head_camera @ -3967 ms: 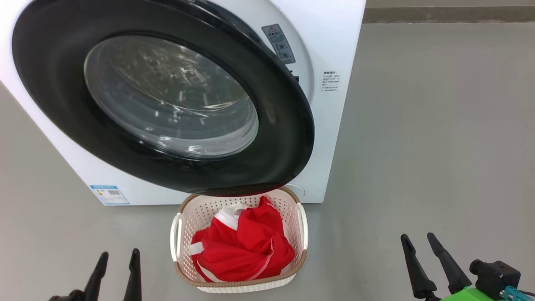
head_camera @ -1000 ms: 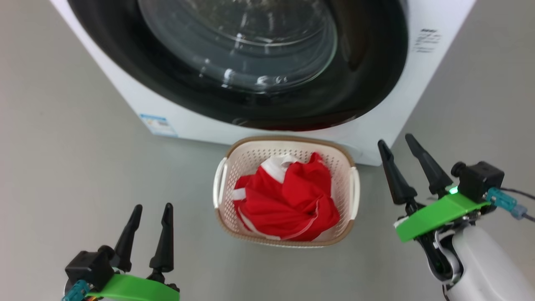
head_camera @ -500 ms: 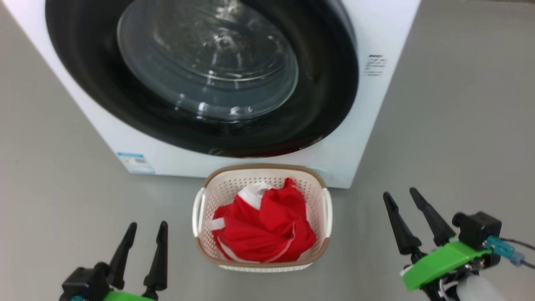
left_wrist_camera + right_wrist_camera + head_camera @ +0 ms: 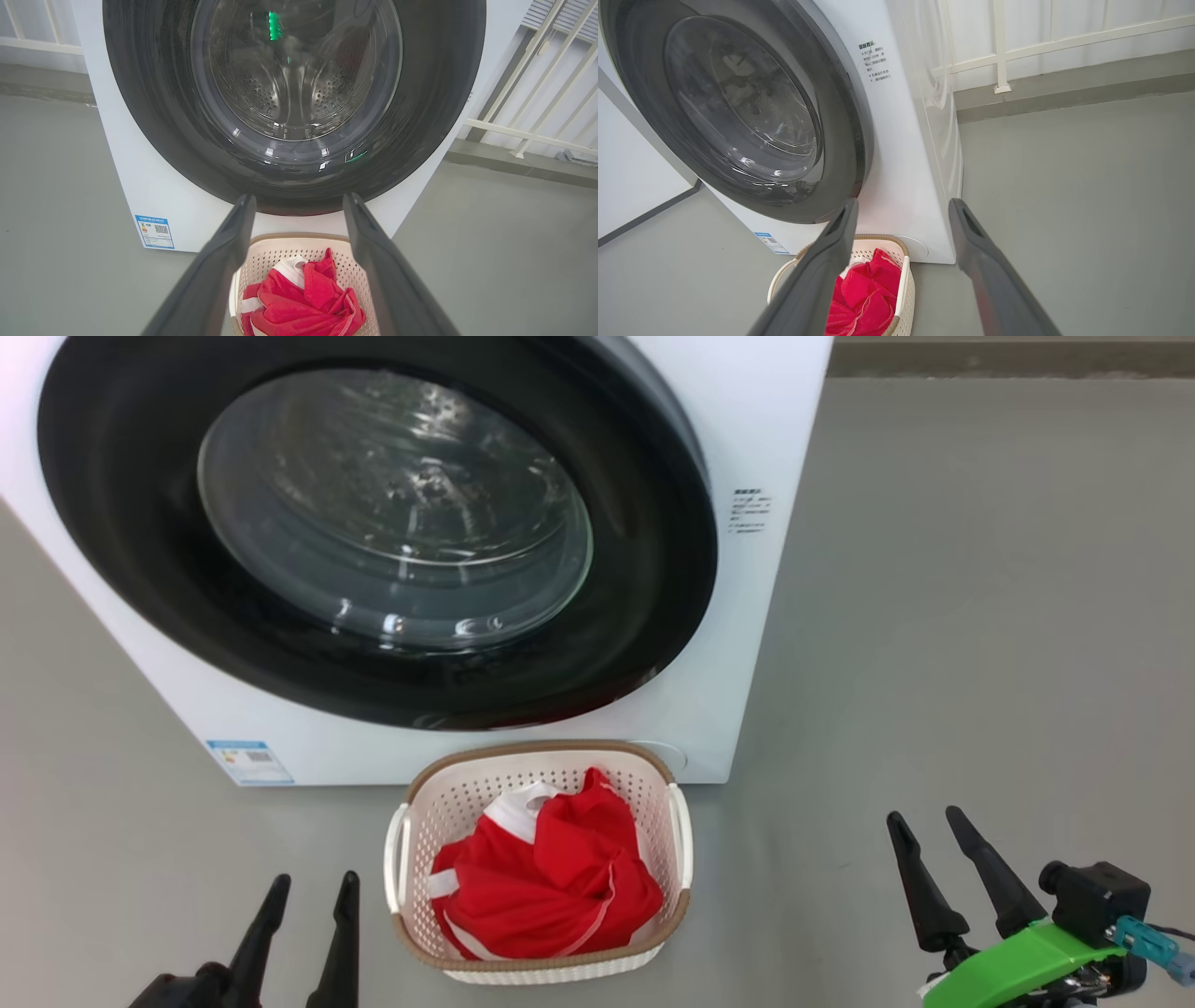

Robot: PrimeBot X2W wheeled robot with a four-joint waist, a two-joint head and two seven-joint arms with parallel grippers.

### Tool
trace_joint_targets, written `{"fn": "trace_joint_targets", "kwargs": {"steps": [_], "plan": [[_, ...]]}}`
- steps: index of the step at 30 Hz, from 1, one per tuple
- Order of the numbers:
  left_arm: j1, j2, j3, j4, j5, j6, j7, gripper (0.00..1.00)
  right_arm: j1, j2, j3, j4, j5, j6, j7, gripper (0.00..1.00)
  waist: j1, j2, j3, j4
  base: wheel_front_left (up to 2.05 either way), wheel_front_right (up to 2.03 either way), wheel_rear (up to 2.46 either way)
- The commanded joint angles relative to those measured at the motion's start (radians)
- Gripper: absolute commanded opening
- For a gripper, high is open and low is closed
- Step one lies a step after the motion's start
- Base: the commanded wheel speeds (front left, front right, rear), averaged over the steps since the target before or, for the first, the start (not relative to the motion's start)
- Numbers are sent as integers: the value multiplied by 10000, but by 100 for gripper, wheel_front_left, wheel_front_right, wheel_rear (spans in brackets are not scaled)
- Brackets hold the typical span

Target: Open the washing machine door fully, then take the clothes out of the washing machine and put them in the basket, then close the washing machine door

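The white washing machine (image 4: pixel 747 420) stands ahead with its black-rimmed round door (image 4: pixel 373 537) lying flush against the front, shut. Through the glass in the left wrist view the steel drum (image 4: pixel 299 88) looks bare. On the floor in front sits the cream basket (image 4: pixel 537 761) holding the red and white clothes (image 4: pixel 546 882). My left gripper (image 4: pixel 313 891) is open at the lower left, beside the basket. At the lower right, well clear of basket and door, my right gripper (image 4: pixel 929 826) also stands open, holding nothing.
Grey floor (image 4: pixel 980 616) spreads to the right of the machine. A blue sticker (image 4: pixel 247 761) marks the machine's lower left corner. White railing (image 4: pixel 1017 51) and a wall run behind the machine on its right side.
Four seconds ago the door stood ajar; now it lies shut against the machine. Over the last second the head view has shifted, and my right gripper has dropped back toward the lower right.
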Motion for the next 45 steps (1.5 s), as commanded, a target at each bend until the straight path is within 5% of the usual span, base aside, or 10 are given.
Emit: {"fn": "trace_joint_targets", "kwargs": {"steps": [1, 37, 38, 45], "plan": [[-115, 217, 366, -292, 7, -54, -49, 100, -38, -126, 145, -268, -48, -9, -63, 100, 0, 0, -100, -106, 0, 0, 0], [313, 216, 169, -448, -239, -54, -49, 100, 699, 175, -410, -539, -175, -9, -63, 100, 0, 0, -356, -267, 0, 0, 0], [419, 103, -145, -248, -244, 0, 3, 0, 816, 344, -608, -283, -99, 0, 1, 0, 0, 0, -354, -270, 0, 0, 0], [396, -63, -149, 184, -600, 13, 114, 0, 819, 520, -604, 124, 196, 0, 101, 0, 5, 0, -363, -277, 0, 0, 0]]}}
